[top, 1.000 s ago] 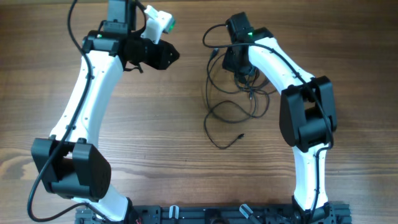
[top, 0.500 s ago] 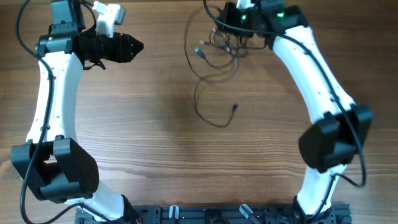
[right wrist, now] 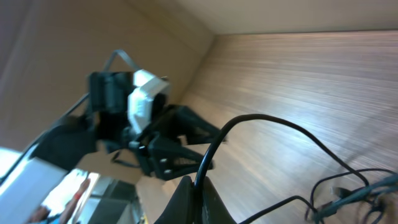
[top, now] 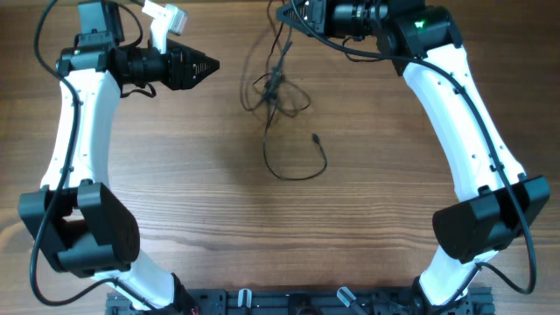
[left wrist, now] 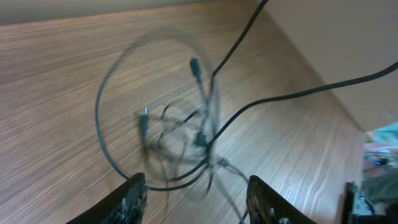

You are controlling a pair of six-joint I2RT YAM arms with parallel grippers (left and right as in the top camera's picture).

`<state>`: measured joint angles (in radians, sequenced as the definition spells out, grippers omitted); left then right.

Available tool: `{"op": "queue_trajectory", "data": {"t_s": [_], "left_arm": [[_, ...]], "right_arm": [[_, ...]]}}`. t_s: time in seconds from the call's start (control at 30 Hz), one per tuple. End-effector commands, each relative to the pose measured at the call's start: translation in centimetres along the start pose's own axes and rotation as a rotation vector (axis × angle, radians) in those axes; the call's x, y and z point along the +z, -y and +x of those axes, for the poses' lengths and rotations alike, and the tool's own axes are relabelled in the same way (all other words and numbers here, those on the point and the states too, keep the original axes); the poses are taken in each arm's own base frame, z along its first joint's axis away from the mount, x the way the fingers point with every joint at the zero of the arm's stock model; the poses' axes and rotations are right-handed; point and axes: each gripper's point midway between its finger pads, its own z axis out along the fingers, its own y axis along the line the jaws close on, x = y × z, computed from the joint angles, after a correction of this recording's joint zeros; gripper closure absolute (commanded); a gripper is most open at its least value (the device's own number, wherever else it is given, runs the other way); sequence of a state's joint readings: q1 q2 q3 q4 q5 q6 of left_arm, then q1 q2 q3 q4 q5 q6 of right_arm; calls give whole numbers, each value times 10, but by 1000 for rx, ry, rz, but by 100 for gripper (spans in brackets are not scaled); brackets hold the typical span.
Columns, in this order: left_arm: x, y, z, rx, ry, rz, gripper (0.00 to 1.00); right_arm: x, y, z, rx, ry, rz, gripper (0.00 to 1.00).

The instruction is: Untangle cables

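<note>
Cables [top: 273, 87] first: where do they sit, Ana?

Toward 12 o'clock on the table [top: 219, 219], Tom. There's a knot under the right gripper [top: 302, 14], with one loop and a plug end [top: 314, 137] trailing toward 6 o'clock.

And the grips?

The right gripper is clamped on a single strand; its wrist camera shows the cord pinched at its tip. The left gripper [top: 206, 67] sits at 10 o'clock, aimed toward 3 o'clock, jaws parted with nothing between them.

What worries you?

Pulling on one strand could cinch the knot instead of loosening it. And if the left gripper closes on the whole bunch, not one cord, both arms would just drag the cables around.

Do the views differ?

Yes. The left wrist camera faces the knot, showing several cords crossing and plugs hanging, though smeared by blur. From overhead that is one dark clump. Both views show the loop's full run. The right wrist camera sees the left gripper beyond the cord, but little of the knot.
</note>
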<state>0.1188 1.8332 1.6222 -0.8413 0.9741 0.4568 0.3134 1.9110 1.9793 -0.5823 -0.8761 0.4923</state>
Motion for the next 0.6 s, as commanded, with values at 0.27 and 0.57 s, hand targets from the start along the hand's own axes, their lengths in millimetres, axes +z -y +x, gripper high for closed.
{"op": "queue_trajectory", "data": {"t_s": [0.27,0.57], "left_arm": [[24,26,-3,12,67,272,47],[53,53,-3,79,35,335,48]], "right_arm": [[-17,-58,-10,-92,10,-184,96],[-20,-72,-21,-100,45,-235,95]]}}
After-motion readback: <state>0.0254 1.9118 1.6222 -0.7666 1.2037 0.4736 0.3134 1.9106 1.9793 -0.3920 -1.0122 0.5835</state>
